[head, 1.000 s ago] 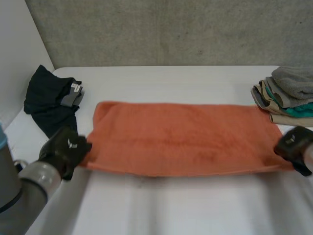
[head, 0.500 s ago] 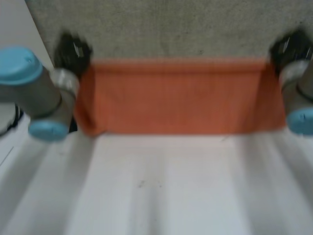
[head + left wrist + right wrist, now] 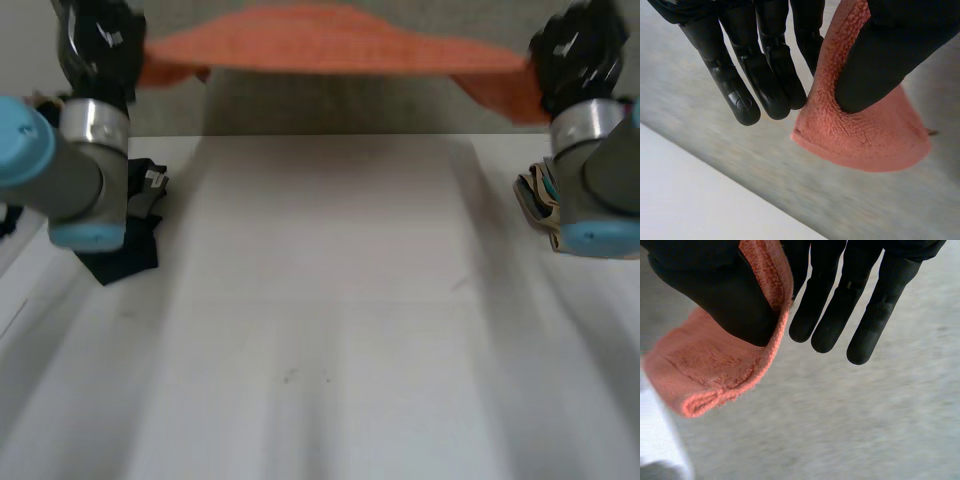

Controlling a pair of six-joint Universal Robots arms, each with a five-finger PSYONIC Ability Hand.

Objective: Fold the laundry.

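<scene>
White table (image 3: 320, 350) lies bare along its near side and across the middle. Farther back, at its left edge, we see a heap of black clothing (image 3: 125, 250), partly behind our left arm (image 3: 70, 170). At the right edge, about as far back, sits a stack of folded cloths (image 3: 532, 200) in beige, grey and teal, half hidden by our right arm (image 3: 600, 180). Both arms reach upward.

Beyond and above these, the orange towel (image 3: 330, 45) is held high in the air, clear of the table, stretched sideways between our two hands in front of the grey wall (image 3: 350, 100). Our left hand (image 3: 95, 40) has the towel's left end and our right hand (image 3: 580, 50) its right end. The middle of the towel bows slightly upward, and a fold of it droops just beside the right hand.

In the left wrist view, the left hand's thumb (image 3: 890, 50) presses a corner of the towel (image 3: 865, 145) against the nearest finger, while the other fingers (image 3: 740, 85) hang straight and loose beside it. In the right wrist view the grip is much the same: the thumb (image 3: 715, 290) pinches the hemmed towel corner (image 3: 705, 370) against one finger, and the remaining fingers (image 3: 870, 315) point straight, touching nothing.
</scene>
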